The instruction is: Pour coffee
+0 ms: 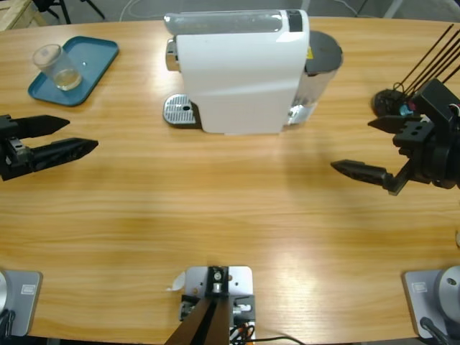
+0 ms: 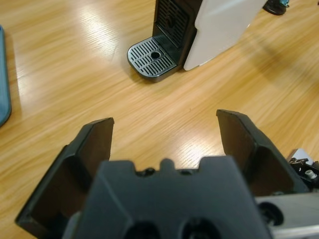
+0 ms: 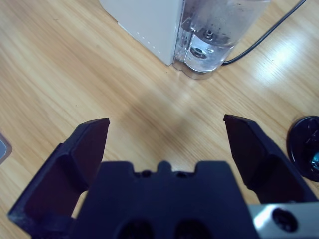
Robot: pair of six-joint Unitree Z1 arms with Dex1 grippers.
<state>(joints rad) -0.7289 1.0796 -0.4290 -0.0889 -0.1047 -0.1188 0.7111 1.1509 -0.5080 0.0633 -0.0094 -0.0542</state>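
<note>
A white coffee machine (image 1: 237, 72) stands at the back middle of the table, its slotted drip tray (image 1: 180, 111) facing left. A small clear tumbler (image 1: 56, 66) stands on a blue tray (image 1: 90, 61) at the back left, with a shallow pale amber coffee (image 1: 66, 77) in its base. My left gripper (image 1: 80, 135) is open at the left edge, well short of the tray, with nothing in it. In the left wrist view the left gripper (image 2: 164, 119) points at the drip tray (image 2: 152, 59). My right gripper (image 1: 352, 144) is open and empty at the right.
The machine's clear water tank (image 3: 219, 30) and a black cable (image 3: 259, 45) lie ahead of the right gripper (image 3: 166, 120). A black round base (image 1: 392, 100) with thin black rods stands at the far right. The blue tray's edge (image 2: 4, 74) shows in the left wrist view.
</note>
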